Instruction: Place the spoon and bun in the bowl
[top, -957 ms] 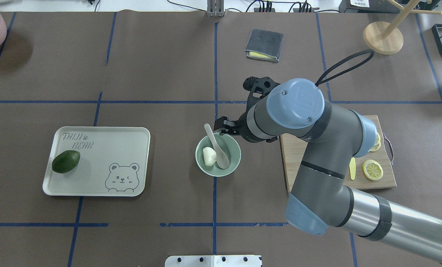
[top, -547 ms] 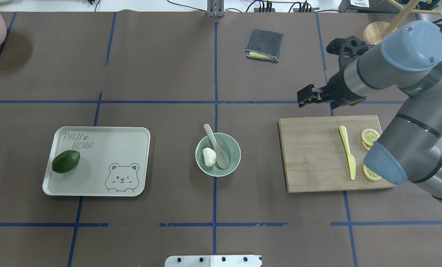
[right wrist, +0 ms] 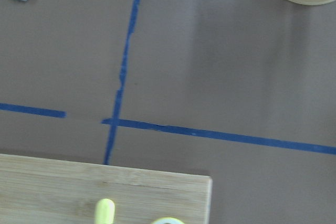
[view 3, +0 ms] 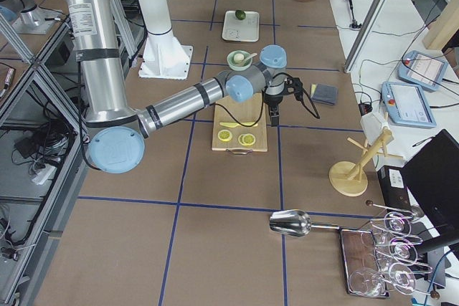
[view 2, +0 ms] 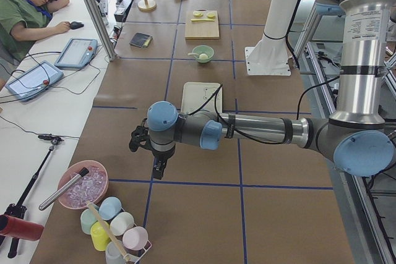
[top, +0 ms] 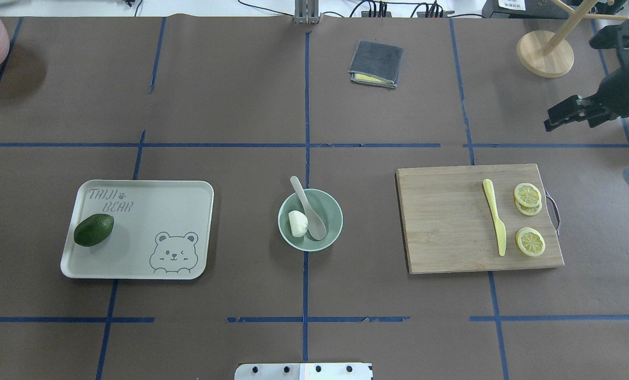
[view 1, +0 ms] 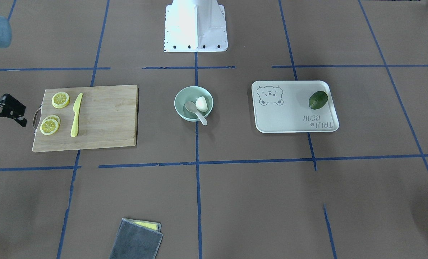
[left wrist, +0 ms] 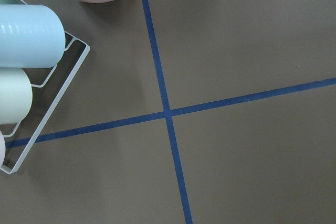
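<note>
1. The right gripper (top: 553, 119) hangs over the bench (top: 229, 105) at its far right, just beyond the far corner of the wooden cutting board (top: 446, 221). Its jaws stand wide open and hold nothing.
2. The left gripper (view 2: 159, 168) points down over bare bench near a pink bowl (view 2: 83, 183) and a rack of cups (left wrist: 47, 77). I cannot tell how its jaws stand.
3. On the cutting board lie a yellow knife (top: 495, 216) and lemon slices (top: 529, 241).
4. The bowl (top: 335, 211) sits at the bench's middle, well apart from both grippers.
5. The bun (top: 297, 222) rests inside the bowl on its left half.
6. The spoon (top: 309, 208) is in the bowl too, scoop down beside the bun, with the handle leaning out over the far rim.
7. Further left, a tray (top: 145, 232) carries a dark green fruit (top: 93, 230).
</note>
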Tool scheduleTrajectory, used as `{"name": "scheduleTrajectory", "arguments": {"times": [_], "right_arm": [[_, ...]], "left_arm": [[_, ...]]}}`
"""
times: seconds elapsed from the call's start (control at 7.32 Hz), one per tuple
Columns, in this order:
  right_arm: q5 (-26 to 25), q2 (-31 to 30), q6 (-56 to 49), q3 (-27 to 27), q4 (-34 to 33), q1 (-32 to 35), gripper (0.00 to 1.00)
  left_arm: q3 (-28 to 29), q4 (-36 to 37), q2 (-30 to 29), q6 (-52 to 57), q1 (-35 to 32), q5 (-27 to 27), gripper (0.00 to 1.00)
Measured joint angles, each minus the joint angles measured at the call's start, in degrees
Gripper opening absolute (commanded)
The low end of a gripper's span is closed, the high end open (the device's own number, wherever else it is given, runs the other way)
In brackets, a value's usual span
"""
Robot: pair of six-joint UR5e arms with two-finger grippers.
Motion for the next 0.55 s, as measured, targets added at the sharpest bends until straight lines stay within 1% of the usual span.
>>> {"name": "scheduleTrajectory", "arguments": {"times": [0.27,0.41,0.55], "right_arm": [[3.4,-2.9,-16.3,-7.4,0.1,9.9,1.00],[4.8,-3.7,-22.7,-10.8,0.1,14.0,1.00],[5.5,-4.7,-26.8,-12.8,0.1,16.6,1.00]], "left_arm": [[-0.1,0.0,0.2,0.0,-0.1,0.0,1.00],[-0.1,0.0,0.4,0.0,-0.1,0.0,1.00],[-0.1,-0.1,0.6,0.0,-0.1,0.0,1.00]]}}
